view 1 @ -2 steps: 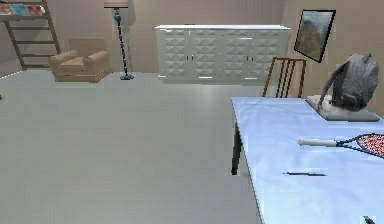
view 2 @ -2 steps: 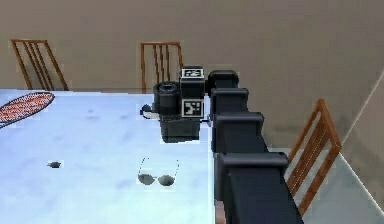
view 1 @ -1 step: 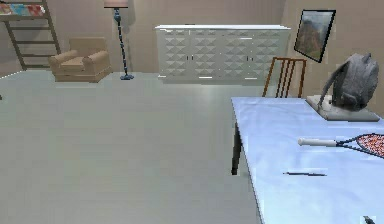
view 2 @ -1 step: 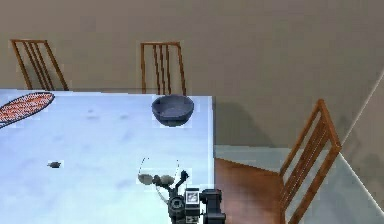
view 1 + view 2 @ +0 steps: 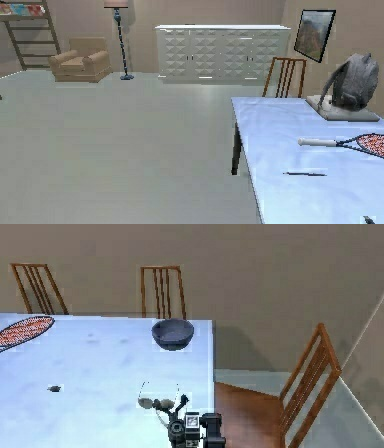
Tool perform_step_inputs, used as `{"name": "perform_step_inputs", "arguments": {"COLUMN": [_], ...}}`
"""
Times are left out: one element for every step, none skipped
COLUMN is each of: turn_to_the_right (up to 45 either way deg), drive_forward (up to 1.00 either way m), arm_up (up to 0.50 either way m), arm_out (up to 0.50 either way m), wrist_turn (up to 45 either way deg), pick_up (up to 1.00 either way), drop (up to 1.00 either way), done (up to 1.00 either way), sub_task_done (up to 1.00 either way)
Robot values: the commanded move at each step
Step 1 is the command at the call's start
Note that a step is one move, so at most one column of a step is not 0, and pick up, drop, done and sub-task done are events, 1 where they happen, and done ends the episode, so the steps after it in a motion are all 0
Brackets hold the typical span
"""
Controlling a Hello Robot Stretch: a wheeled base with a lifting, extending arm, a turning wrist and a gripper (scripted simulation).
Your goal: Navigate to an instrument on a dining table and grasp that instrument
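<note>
The gripper (image 5: 165, 410) sits low at the near edge of the dining table (image 5: 110, 364), its dark body just left of the arm's (image 5: 212, 429) white squares. Thin fingers and two pale blobs lie against the tabletop there, so I cannot tell whether it holds anything, nor how the fingers stand. Farther out and a little right stands a dark bowl (image 5: 173, 333), near the table's far edge. To the left a small dark speck (image 5: 55, 386) lies on the top, and at the far left is the red-strung head of a racket (image 5: 20, 332).

In the forward view a thin dark stick (image 5: 303, 173) lies on the table, nearer than the racket's handle; pen-like, it is my best guess for the instrument, and the speck may be the same thing. The robot seems drawn up alongside the table so the arm can reach across it. Wooden chairs (image 5: 163, 291) stand at the table's far side, and a grey backpack (image 5: 350, 85) sits at its far end.
</note>
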Motion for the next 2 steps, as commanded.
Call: {"name": "perform_step_inputs", "arguments": {"turn_to_the_right": [0.0, 0.0], "drive_forward": [0.0, 0.0], "arm_up": [0.1, 0.0], "arm_out": [0.0, 0.0], "wrist_turn": [0.0, 0.0], "pick_up": [0.0, 0.0], "drop": [0.0, 0.0], "done": [0.0, 1.0], "sub_task_done": [0.0, 0.0]}}
